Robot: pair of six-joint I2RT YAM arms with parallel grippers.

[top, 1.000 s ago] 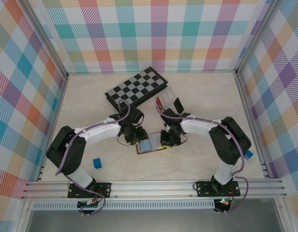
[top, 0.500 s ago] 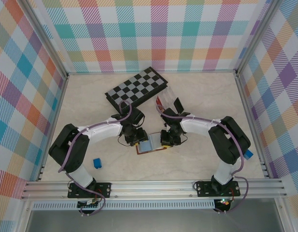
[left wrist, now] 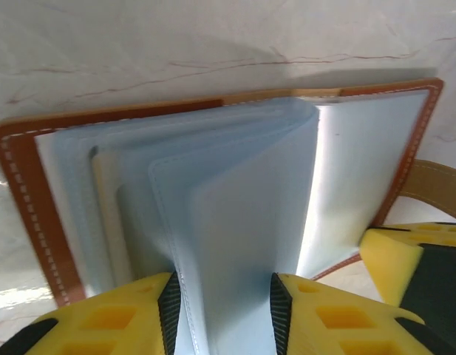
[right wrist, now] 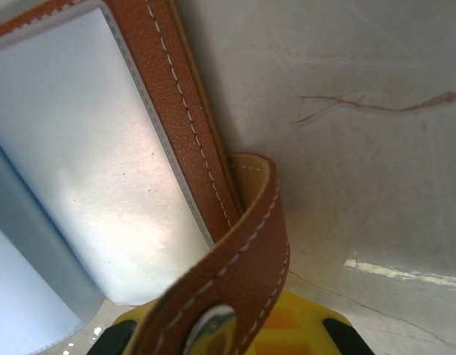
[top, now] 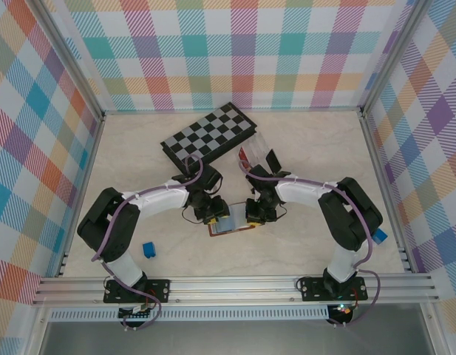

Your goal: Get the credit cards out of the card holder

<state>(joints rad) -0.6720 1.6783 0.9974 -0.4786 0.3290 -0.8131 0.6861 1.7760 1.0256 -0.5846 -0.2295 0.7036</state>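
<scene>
We find the card holder [top: 231, 223] lying open on the bench [top: 309, 148], about midway along it and closer to the near edge than the far one, between the two arms. Its opened spread runs roughly along that near edge, so the left arm [top: 150, 200] meets one end and the right arm [top: 309, 191] the other, both about equally close.

The left jaws are part open around a pale blue-grey sleeve [left wrist: 235, 244] that stands up from the open pages, with a yellow pad [left wrist: 131, 318] on either side of it. The right jaws are clenched on the snap tab [right wrist: 250, 251], which curls off the opposite side of the cover; we judge that this steadies the holder.

The cover is brown leather with pale stitching. A cream edge [left wrist: 103, 214] in one sleeve may be a card (we cannot say for certain).
</scene>
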